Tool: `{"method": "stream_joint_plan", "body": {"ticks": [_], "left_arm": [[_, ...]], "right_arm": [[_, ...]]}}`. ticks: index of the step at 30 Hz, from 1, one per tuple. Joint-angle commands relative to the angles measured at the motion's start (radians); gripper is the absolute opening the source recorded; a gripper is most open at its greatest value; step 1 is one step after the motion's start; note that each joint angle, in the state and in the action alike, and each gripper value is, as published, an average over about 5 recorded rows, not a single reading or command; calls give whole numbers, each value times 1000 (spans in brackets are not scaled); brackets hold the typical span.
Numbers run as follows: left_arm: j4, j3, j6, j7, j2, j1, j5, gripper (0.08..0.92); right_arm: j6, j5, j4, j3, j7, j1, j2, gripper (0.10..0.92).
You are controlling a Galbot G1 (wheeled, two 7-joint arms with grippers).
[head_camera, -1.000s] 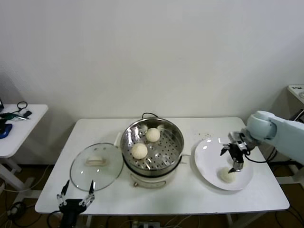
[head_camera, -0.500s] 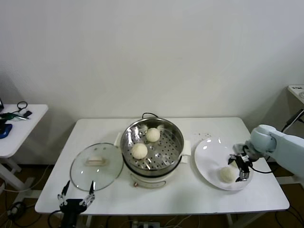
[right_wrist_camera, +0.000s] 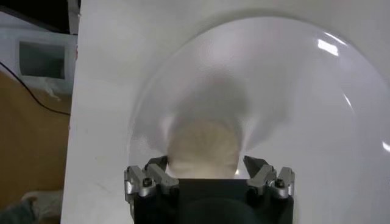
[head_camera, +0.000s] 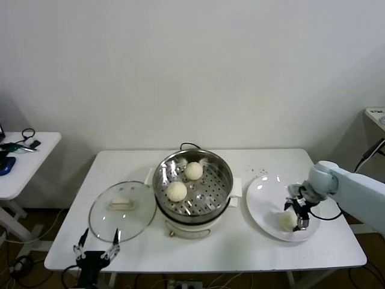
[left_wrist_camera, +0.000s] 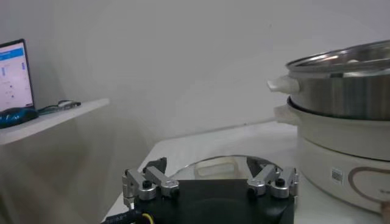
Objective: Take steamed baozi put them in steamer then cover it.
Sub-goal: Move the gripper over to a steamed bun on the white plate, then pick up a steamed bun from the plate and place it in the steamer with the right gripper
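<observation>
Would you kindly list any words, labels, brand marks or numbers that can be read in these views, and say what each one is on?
No text can be read.
Steamer: a small sticker and a ring-shaped mark on its cream base, too small and blurred to read.
Laptop screen on the side table: blue and white content, unreadable.
Plate, cover and baozi: no markings visible.

Pale blue-white arm (head_camera: 352,188), black tool (head_camera: 299,212) with silver screwed fingers (right_wrist_camera: 146,181)
</observation>
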Motion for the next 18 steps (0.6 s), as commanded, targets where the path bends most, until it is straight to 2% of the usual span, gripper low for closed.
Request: {"method": "stream_joint_plan", "body": {"ticks": [1, 6, 12, 18], "left_arm": [[4, 1, 1, 0, 1, -5, 1, 823], [8, 2, 2, 0, 1, -9, 1, 823], [3, 3, 2, 0, 2, -4, 2, 823], [-4, 7, 6, 0, 3, -5, 7, 823]], "right_arm": [[12, -3, -23, 5, -13, -5, 26, 742], [26, -5, -25, -1, -23, 11, 19, 684], [60, 17, -18, -19, -26, 63, 18, 656], [266, 56, -5, -156, -69, 305, 44, 658]]}}
